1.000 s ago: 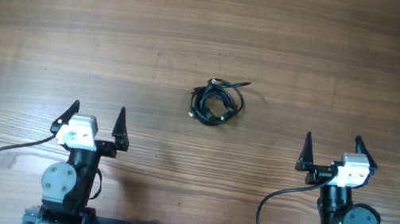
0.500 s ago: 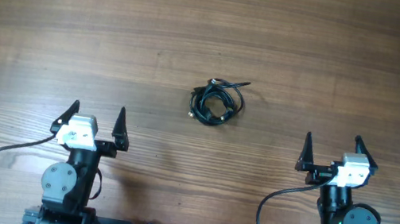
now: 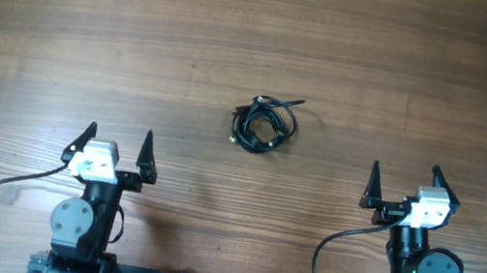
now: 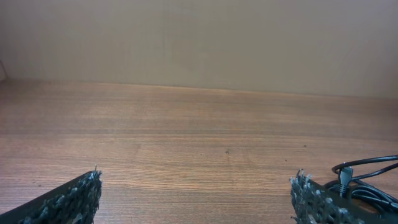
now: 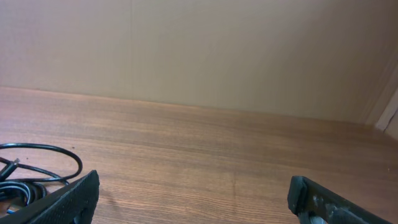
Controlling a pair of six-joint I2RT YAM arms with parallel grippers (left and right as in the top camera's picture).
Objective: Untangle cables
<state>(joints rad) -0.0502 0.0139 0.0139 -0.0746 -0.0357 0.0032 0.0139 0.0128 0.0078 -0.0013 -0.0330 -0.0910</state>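
1. The left gripper [image 3: 119,134] is wide open with nothing in it. In the overhead view the two black fingers stand well apart, with only bare wood table [image 3: 262,22] between them.
2. Same for the right gripper [image 3: 406,169]: spread all the way and holding nothing.
3. The cables [image 3: 263,124] are one small tangled clump of thin black cord, with loops piled on each other and one end poking out of the clump on the side away from the arms. The clump lies flat on the table between the two grippers, out past both sets of fingertips and touching neither.
4. From the left wrist cam, the cables [image 4: 367,171] are off to the right, just outside the right-hand finger [image 4: 308,199] and not in the gap. A small plug end sticks up from the pile.
5. From the right wrist cam it's mirrored. The cables [image 5: 15,190] are out to the left, beyond the left-hand finger [image 5: 74,196], with one thin loop arcing over the top of the bundle.
6. Ahead of both sets of jaws it's just wood grain running up to a plain beige wall [image 4: 199,37].
7. A thicker black wire [image 3: 0,191] curves out from each gripper, right by the jaws and well apart from the clump.
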